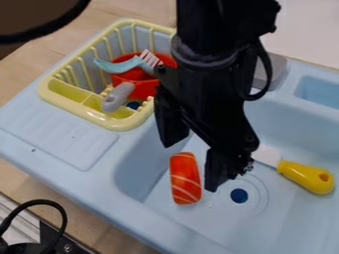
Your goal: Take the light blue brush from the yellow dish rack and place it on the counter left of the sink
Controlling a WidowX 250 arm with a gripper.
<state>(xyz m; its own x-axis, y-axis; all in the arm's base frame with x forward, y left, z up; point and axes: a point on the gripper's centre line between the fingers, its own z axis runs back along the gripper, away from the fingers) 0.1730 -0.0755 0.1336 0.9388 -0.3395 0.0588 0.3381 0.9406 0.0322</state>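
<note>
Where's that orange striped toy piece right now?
In the camera view, the orange striped piece lies in the pale blue sink, left of the dark blue drain and just below the black gripper.

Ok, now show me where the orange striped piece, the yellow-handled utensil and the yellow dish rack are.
Orange striped piece (185,179): camera view, middle of its upper face.
Yellow-handled utensil (303,175): camera view, its handle.
Yellow dish rack (114,123): camera view, its near rim.

A light-brown wooden surface (39,57) extends past the left and lower-left edges of the pale-blue plastic sink unit (23,116). Beyond its upper-right edge lies a smooth off-white surface (308,32). Soft light falls across both.
</note>
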